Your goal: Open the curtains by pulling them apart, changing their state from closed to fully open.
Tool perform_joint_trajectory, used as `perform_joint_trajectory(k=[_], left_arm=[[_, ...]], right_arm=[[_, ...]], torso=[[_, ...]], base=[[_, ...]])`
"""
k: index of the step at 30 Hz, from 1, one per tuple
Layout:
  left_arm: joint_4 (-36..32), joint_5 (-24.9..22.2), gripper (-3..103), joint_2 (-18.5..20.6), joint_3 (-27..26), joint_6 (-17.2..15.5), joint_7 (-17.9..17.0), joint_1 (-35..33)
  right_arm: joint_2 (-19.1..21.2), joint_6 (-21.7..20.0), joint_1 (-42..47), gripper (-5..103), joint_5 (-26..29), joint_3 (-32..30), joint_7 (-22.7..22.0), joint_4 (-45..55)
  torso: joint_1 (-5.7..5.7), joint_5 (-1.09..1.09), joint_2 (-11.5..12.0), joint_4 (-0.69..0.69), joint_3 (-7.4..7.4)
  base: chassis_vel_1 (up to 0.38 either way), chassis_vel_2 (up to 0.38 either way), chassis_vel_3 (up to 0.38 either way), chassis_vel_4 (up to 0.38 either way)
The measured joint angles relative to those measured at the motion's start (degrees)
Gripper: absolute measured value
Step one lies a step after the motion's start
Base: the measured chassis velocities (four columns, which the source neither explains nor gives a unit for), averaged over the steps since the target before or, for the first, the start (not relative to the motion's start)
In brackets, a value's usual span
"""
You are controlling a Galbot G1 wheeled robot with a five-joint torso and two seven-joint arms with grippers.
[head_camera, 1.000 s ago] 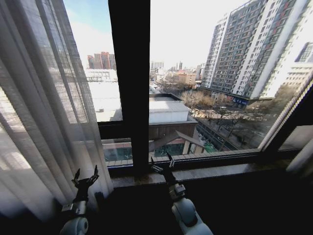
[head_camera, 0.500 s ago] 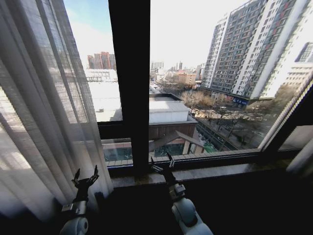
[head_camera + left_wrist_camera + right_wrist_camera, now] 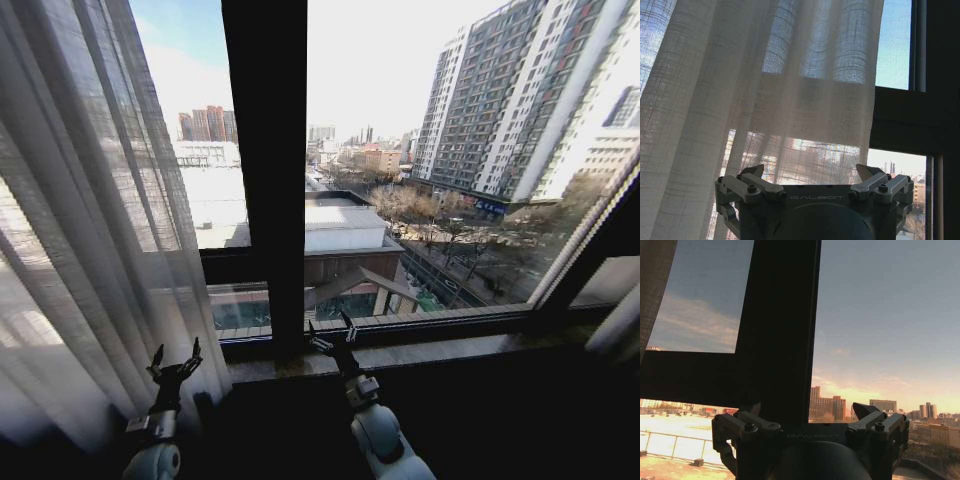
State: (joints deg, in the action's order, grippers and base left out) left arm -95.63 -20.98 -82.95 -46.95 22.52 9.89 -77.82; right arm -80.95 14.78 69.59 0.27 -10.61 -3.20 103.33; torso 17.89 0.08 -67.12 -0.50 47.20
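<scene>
The sheer white-cream curtain [image 3: 90, 230] hangs bunched at the left of the window, its pleats reaching down to the sill; its woven fabric [image 3: 765, 90] fills much of the left wrist view. Another pale panel edge [image 3: 612, 225] shows at the far right. My left gripper [image 3: 176, 362] stands open just in front of the left curtain's inner edge, holding nothing. My right gripper [image 3: 332, 333] is open at the foot of the dark window post, with bare glass beyond it. Its fingers [image 3: 867, 416] frame the post and distant buildings in the right wrist view.
A dark vertical window post [image 3: 265, 170] divides the glass, with a horizontal bar [image 3: 225, 265] on the left pane. A stone sill [image 3: 440, 350] runs along the bottom. City buildings lie outside. A dark surface lies below the sill.
</scene>
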Motion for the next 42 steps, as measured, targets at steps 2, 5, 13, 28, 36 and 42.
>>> perform_joint_trajectory(k=[2,5,13,28,36,42], left_arm=[[0.0,0.0,100,0.0,0.0,0.0,0.0,0.0],[0.0,0.0,100,0.0,0.0,0.0,0.0,0.0],[-0.7,0.2,100,-0.1,0.3,-1.0,-0.4,-0.3],[-16.4,7.1,100,-2.2,9.0,-22.3,-7.9,-6.5],[-25.8,11.1,100,-3.4,14.0,-34.9,-12.3,-10.1],[-26.5,11.4,100,-3.5,14.4,-35.9,-12.7,-10.4]], right_arm=[[0.0,0.0,0.0,100,0.0,0.0,0.0,0.0],[0.0,0.0,0.0,100,0.0,0.0,0.0,0.0],[0.0,0.0,0.0,100,0.0,0.0,0.0,0.0],[0.0,0.0,0.0,100,0.0,0.0,0.0,0.0],[0.0,0.0,0.0,100,0.0,0.0,0.0,0.0],[0.0,0.0,0.0,100,0.0,0.0,0.0,0.0]], torso=[[0.00,0.00,0.0,0.00,0.00],[0.00,0.00,0.0,0.00,0.00],[0.00,0.00,0.0,0.00,0.00],[0.00,0.00,0.0,0.00,0.00],[0.00,0.01,0.0,0.00,0.00],[0.00,0.00,0.0,0.00,0.00]], base=[[0.000,0.000,0.000,0.000],[0.000,0.000,0.000,0.000],[0.000,0.000,0.000,0.000],[0.000,0.000,0.000,0.000],[0.000,0.000,0.000,0.000],[0.000,0.000,0.000,0.000]])
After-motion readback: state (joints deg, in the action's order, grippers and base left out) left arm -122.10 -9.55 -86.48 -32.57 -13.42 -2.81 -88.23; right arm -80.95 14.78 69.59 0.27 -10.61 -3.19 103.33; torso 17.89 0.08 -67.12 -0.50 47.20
